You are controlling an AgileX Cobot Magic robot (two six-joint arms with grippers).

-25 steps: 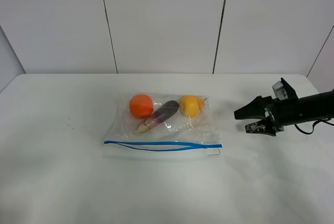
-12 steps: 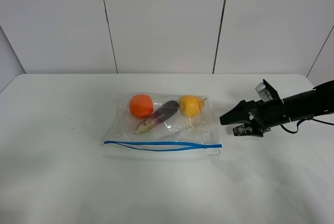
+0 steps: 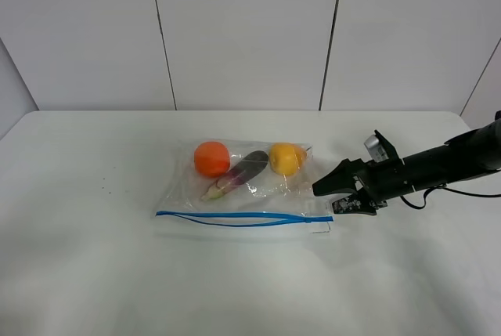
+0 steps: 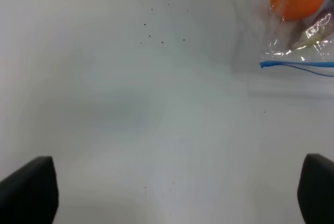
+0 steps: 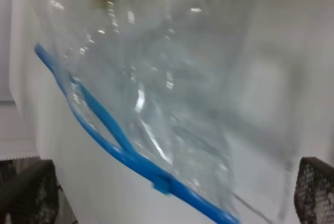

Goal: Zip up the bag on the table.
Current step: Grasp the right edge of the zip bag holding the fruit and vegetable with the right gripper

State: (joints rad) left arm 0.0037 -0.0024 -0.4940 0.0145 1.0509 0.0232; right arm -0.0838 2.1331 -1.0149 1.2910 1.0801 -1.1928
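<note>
Blue zipper strip (image 3: 243, 217) gapes along the side of the bag (image 3: 258, 191) facing the front edge of the table (image 3: 86, 273). So I judge the right gripper (image 3: 324, 200), jaws spread wide and empty just beside the strip's right end, should pinch both tracks squarely there. Equally open and empty, the left gripper (image 4: 172, 188) hovers well clear. Clear and crinkly, the bag lies mid-table, showing orange, purple and yellow toy produce (image 3: 244, 167).
</note>
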